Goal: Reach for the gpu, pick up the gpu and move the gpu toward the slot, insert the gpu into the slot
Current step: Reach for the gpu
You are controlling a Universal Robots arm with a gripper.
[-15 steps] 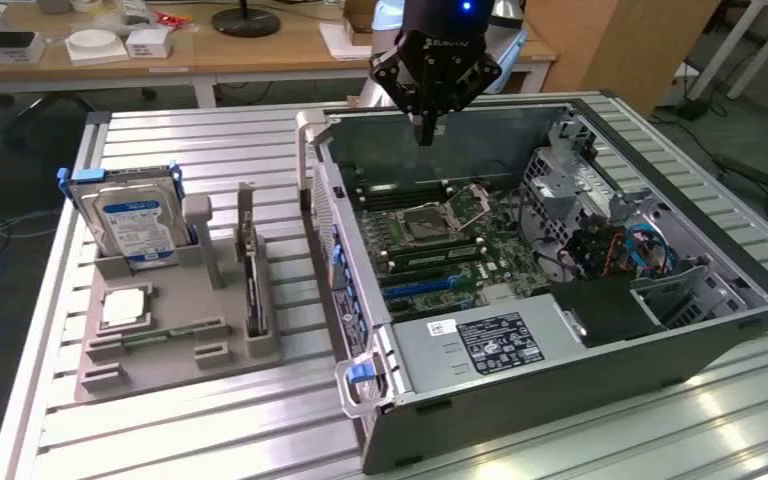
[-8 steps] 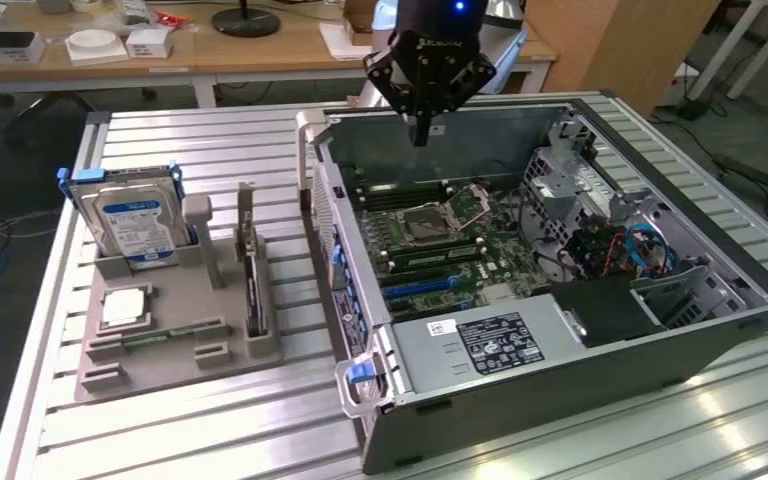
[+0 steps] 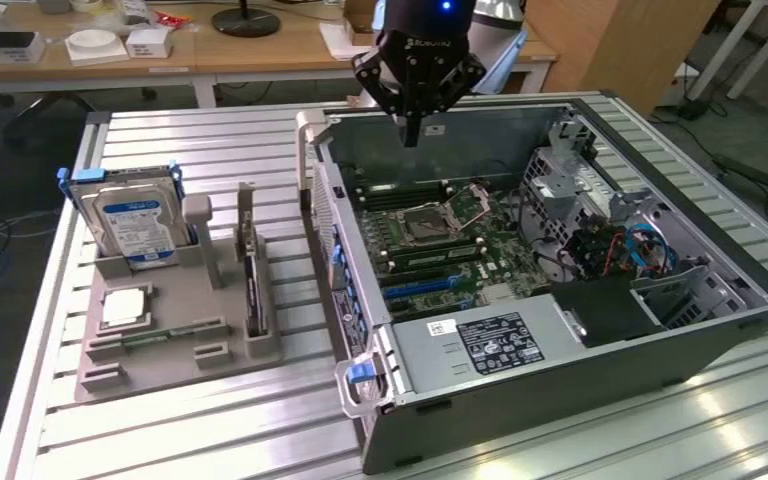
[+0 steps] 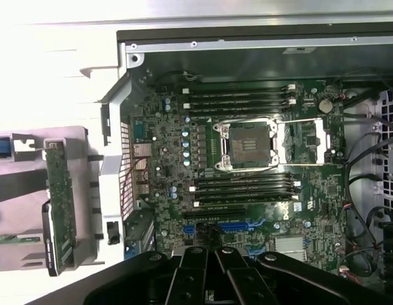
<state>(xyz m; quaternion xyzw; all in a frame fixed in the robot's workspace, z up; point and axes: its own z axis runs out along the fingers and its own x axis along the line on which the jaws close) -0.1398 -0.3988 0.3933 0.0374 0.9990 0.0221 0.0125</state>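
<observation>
Hovering over one case (image 3: 558,390), one gripper (image 3: 414,135), jaws seemingly pressed together, one gpu (image 3: 252,290) upright in holder (image 3: 171,360), exterior view adding one drive (image 3: 131,225).

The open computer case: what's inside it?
A green motherboard with its processor socket, a labelled grey power supply and coloured cables. The power supply covers whatever lies beneath it.

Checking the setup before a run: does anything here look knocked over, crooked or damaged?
Nothing stands out. The gpu stands upright in the grey holder beside the hard drive, the computer case lies open on its side, and the gripper hangs empty above it.
</observation>
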